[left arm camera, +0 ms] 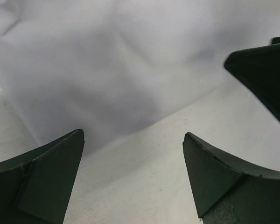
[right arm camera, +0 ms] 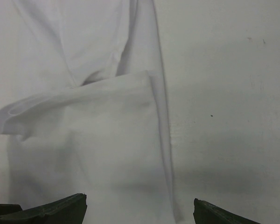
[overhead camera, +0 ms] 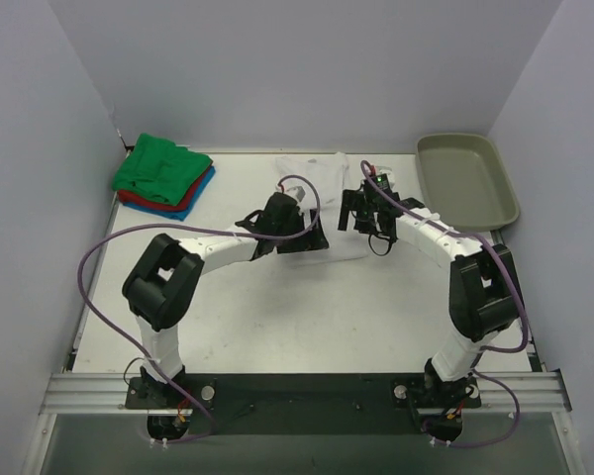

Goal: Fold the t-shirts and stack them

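Note:
A white t-shirt [overhead camera: 312, 170] lies partly folded at the back middle of the table, with both grippers at its near edge. My left gripper [overhead camera: 299, 230] is open; in its wrist view the fingers [left arm camera: 51, 172] straddle bare table [left arm camera: 144, 186] and the white t-shirt [left arm camera: 107, 70] lies just ahead of my left gripper [left arm camera: 133, 135]. My right gripper [overhead camera: 354, 213] is open too. In the right wrist view, my right gripper [right arm camera: 140, 199] hovers over the right edge of the white t-shirt [right arm camera: 107, 140], whose sleeve is folded across it. Folded green, red and blue t-shirts [overhead camera: 163, 173] are stacked at the back left.
A grey-beige tray [overhead camera: 467, 180] stands at the back right corner. White walls close in the table on the left, back and right. The other gripper's dark finger [left arm camera: 266, 70] shows at the right edge of the left wrist view.

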Available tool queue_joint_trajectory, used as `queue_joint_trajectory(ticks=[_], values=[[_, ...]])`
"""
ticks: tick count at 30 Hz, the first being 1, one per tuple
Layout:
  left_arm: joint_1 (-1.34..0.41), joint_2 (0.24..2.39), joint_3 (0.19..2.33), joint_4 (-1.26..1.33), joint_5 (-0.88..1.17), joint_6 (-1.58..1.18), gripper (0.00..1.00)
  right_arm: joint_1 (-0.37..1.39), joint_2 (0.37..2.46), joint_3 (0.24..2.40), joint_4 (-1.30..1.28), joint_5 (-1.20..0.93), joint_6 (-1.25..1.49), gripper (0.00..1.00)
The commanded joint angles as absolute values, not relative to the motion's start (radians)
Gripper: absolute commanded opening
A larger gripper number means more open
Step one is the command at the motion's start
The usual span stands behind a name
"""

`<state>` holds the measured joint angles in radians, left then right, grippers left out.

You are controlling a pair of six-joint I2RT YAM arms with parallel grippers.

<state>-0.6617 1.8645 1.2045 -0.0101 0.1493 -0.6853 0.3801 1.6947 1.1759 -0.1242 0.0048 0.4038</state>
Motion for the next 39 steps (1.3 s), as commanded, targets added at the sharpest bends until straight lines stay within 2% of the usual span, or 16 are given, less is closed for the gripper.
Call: queue_joint_trajectory(ticks=[1, 13, 26, 39], values=[[-0.689, 1.930, 1.281, -0.101, 0.058, -0.637, 0.96, 0.377, 1.710, 1.155, -0.163, 0.074, 0.388, 1.00], [-0.695, 1.990, 1.264, -0.092, 0.058, -0.634, 0.96, 0.387, 1.753, 1.095, -0.169, 0.113, 0.394, 1.00], [-0.715, 2.003, 1.213, -0.236, 0.008, -0.626, 0.96, 0.452, 1.838, 1.097, -0.227, 0.230, 0.383, 1.00], [-0.790, 1.823, 0.973, -0.299, -0.026, -0.696, 0.97, 0.580, 1.678, 0.921, -0.313, 0.301, 0.472, 1.00]])
